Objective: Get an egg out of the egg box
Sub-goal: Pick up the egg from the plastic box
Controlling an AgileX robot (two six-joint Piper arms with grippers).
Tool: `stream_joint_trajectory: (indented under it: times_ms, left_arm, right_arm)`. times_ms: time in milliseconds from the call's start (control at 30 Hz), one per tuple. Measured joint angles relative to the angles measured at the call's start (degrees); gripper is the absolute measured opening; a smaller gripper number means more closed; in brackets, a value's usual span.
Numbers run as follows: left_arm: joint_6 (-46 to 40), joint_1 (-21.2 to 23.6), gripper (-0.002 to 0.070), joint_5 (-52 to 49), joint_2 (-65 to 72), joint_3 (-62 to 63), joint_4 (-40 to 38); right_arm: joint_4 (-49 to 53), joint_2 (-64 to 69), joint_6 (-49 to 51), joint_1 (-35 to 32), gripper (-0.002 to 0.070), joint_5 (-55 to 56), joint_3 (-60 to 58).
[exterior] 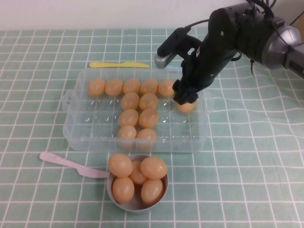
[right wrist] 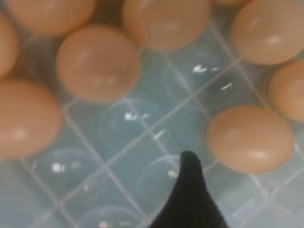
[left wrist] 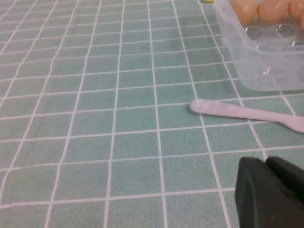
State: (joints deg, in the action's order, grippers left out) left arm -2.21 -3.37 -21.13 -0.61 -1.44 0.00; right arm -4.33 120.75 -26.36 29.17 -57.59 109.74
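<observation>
The right tool (exterior: pixel 186 97) hangs low over the box (exterior: pixel 76 124), at about three o'clock inside it, just above an egg (exterior: pixel 186 106) that sits in a cell near the right wall. Whether its fingers are spread or pinching, I cannot tell; only one dark fingertip (right wrist: pixel 189 190) shows in the right wrist view, over bare cells with eggs around it. More eggs lie in the box in a row along the far side and two short columns down the middle. At six o'clock, just outside the box, a grey bowl (exterior: pixel 114 195) holds five eggs. A pink knife (exterior: pixel 66 163) lies at its left, a yellow one (exterior: pixel 118 64) behind the box. The left tool (left wrist: pixel 270 190) hovers over the desk (left wrist: pixel 95 118) near the pink knife; it is closed.
</observation>
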Motion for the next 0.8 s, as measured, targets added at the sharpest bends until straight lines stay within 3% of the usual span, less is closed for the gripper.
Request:
stream_joint_trajectory:
  times_ms: [233, 800]
  left_arm:
    - [0.0, 0.1, -0.0004, 0.0, 0.0, 0.0, 0.0]
    - [0.0, 0.1, -0.0004, 0.0, 0.0, 0.0, 0.0]
  right_arm:
    - [0.7, 0.8, 12.7, -0.1, 0.0452, 2.3, 0.0]
    - [2.9, 4.0, 12.9, -0.1, 0.0457, 1.6, 0.0]
